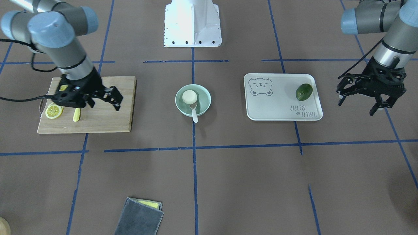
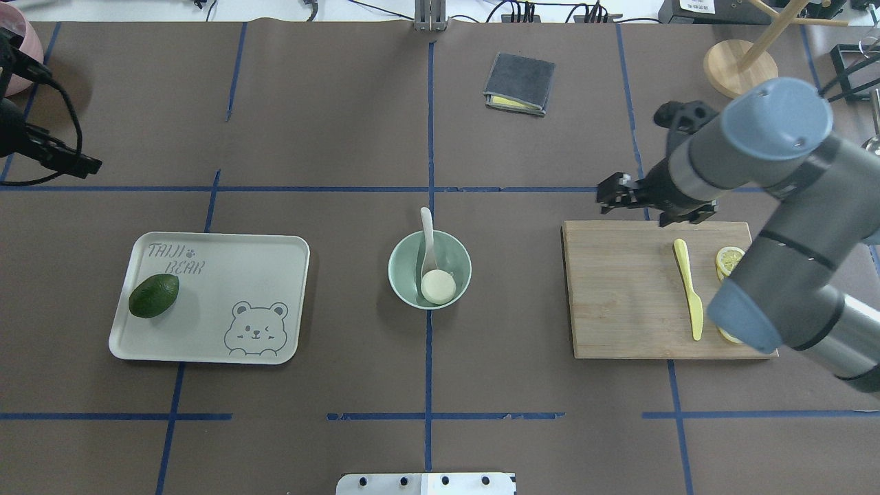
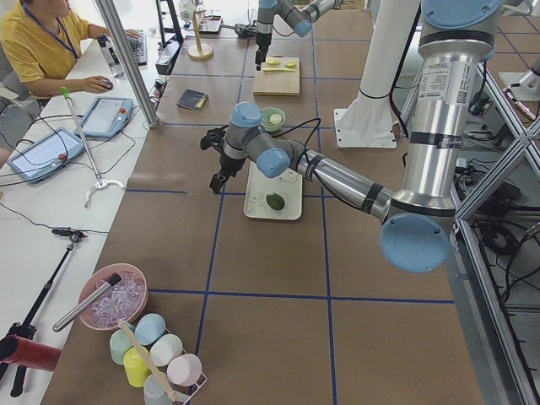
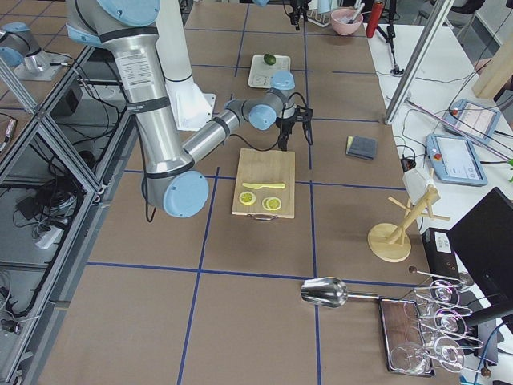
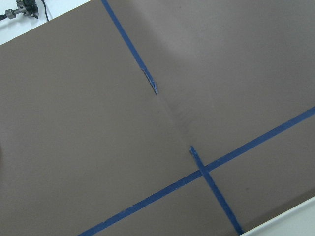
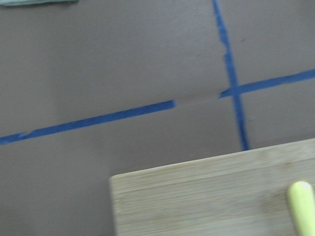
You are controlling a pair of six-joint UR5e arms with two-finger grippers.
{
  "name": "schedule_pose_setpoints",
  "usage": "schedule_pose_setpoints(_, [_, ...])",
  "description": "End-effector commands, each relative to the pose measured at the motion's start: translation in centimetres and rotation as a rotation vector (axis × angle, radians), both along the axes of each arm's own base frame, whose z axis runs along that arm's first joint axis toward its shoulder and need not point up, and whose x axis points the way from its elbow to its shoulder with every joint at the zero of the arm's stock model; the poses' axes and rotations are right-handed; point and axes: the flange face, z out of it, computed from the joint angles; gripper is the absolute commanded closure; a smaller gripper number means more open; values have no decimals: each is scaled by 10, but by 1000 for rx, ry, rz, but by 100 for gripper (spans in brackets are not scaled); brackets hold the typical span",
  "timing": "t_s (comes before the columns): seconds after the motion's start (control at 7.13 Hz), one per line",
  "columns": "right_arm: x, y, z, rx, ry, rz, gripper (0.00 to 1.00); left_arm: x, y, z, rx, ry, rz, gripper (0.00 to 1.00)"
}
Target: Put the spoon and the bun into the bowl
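Nearest the front camera, a folded gray cloth [image 1: 138, 217] is lying on the table [image 1: 248, 182], well apart from the bowl [image 1: 205, 94]. The bun [image 1: 189, 96] is sitting inside the bowl. The spoon [image 1: 194, 114] is resting with its scoop in the bowl beside the bun, its handle leaning out over the rim.

The right arm is bending down over the cutting board [image 1: 107, 120], which is lying well to one side of the bowl. The right gripper [image 1: 103, 104] is hovering above the board with its fingers spread apart, holding nothing. On the bowl's other side, beyond the tray [image 1: 277, 107], the left gripper [image 1: 357, 106] is hanging over bare table, fingers likewise parted and holding nothing.

Strips of bare table are showing between the bowl and the board's edge, and between the bowl and the tray's rim.
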Motion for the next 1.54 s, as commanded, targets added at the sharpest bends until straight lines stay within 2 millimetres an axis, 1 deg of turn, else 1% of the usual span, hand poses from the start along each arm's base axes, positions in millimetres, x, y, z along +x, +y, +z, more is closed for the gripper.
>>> schedule_pose_setpoints(0.0, [155, -15, 84, 83, 41, -103, 0, -79, 5, 54, -24, 49, 99, 1])
schedule_pose_setpoints(0.14, [212, -14, 114, 123, 64, -144, 0, -112, 9, 81, -51, 76, 109, 1])
schedule_pose_setpoints(0.28, [250, -13, 136, 138, 90, -208, 0, -153, 12, 104, -50, 65, 76, 1])
schedule_pose_setpoints(0.42, [293, -7, 153, 155, 111, -248, 0, -163, 16, 118, -104, 56, 63, 1])
schedule_pose_setpoints(0.56, [320, 1, 177, 180, 122, -307, 0, -165, 18, 127, -195, 46, 57, 0])
schedule_pose_setpoints(0.7, [328, 8, 194, 187, 125, -339, 0, -166, 23, 137, -275, 40, 54, 0])
schedule_pose_setpoints(0.84, [328, 10, 199, 179, 120, -341, 0, -165, 32, 150, -311, 36, 58, 0])
schedule_pose_setpoints(0.98, [329, 14, 201, 173, 116, -339, 0, -165, 48, 161, -334, 63, 68, 0])
schedule_pose_setpoints(1.12, [328, 17, 205, 160, 106, -336, 0, -164, 47, 154, -278, 76, 77, 0])
schedule_pose_setpoints(1.26, [328, 18, 200, 167, 102, -332, 0, -163, 42, 156, -210, 82, 78, 0])
schedule_pose_setpoints(1.4, [325, 18, 198, 166, 62, -332, 0, -162, 38, 155, -208, 79, 79, 0])
